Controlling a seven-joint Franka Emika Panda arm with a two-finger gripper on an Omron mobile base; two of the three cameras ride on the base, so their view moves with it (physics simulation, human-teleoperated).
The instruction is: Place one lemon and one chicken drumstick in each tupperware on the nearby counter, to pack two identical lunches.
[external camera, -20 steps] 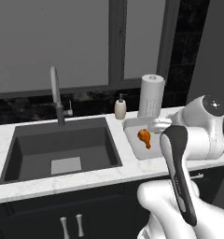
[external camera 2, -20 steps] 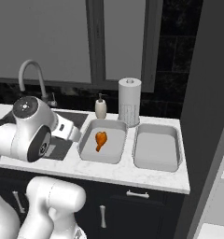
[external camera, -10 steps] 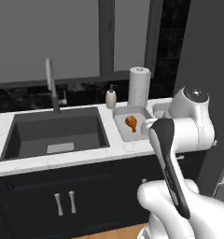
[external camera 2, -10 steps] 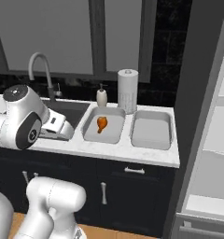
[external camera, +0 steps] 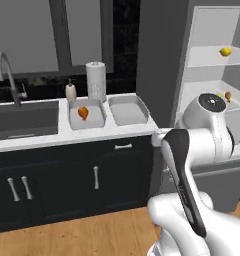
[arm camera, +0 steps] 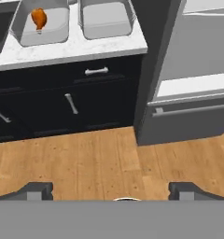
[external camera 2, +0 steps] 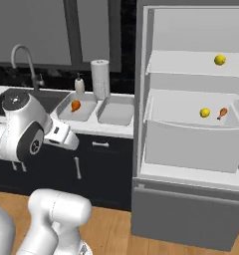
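Two light grey tupperwares sit side by side on the white counter point(external camera: 112, 131). The left tupperware point(external camera: 94, 120) holds one chicken drumstick point(external camera: 82, 112); the right tupperware point(external camera: 128, 111) holds nothing. In the open fridge, one lemon point(external camera 2: 219, 60) lies on the upper shelf. A second lemon point(external camera 2: 204, 113) and another chicken drumstick point(external camera 2: 222, 113) lie on the shelf below. My gripper point(arm camera: 111, 191) hangs open over the wooden floor in front of the cabinets, holding nothing. In the hand view, the drumstick point(arm camera: 38, 18) in its tupperware point(arm camera: 53, 30) is at the top left.
A paper towel roll point(external camera: 96, 81) and a soap dispenser point(external camera: 70, 91) stand behind the containers. The sink point(external camera: 22, 122) and faucet point(external camera: 4, 70) are to the left. Dark cabinets point(arm camera: 72, 102) with silver handles lie ahead. The grey fridge point(external camera 2: 191, 149) stands open to the right.
The whole picture has shifted: the base has backed away from the counter and turned right, bringing the open fridge and floor into view. The gripper stays open and empty.
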